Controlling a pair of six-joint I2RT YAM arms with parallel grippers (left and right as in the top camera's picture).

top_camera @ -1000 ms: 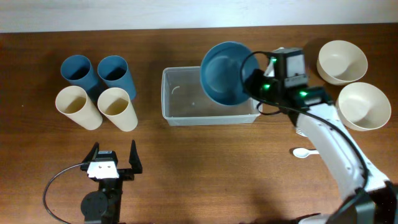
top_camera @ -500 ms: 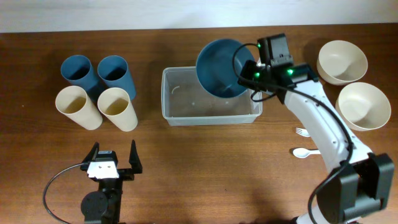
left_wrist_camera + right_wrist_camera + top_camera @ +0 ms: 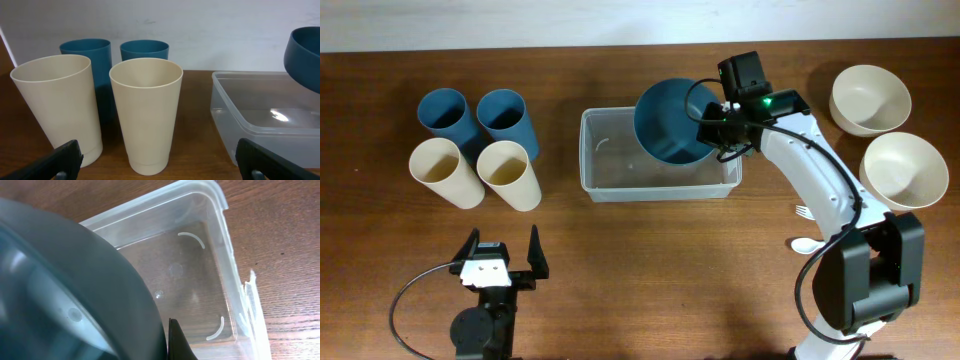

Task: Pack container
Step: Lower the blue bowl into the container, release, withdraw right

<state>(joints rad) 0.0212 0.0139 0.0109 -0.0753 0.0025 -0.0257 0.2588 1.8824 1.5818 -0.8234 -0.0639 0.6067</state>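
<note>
The right gripper (image 3: pixel 718 125) has its fingers closed on the rim of a blue bowl (image 3: pixel 670 122), holding it tilted above the right end of the container (image 3: pixel 612 170). The container sits on the wooden table (image 3: pixel 650 280) at mid-table; in the right wrist view its bottom looks bare. The left gripper (image 3: pixel 503 240) hangs well above the table at the near edge, fingers spread wide around nothing. To the container's left stand 2 blue cups (image 3: pixel 448 112) and 2 cream cups (image 3: pixel 445 170). At the far right sit 2 cream bowls (image 3: pixel 868 98), with a white spoon (image 3: pixel 806 245) nearer.
</note>
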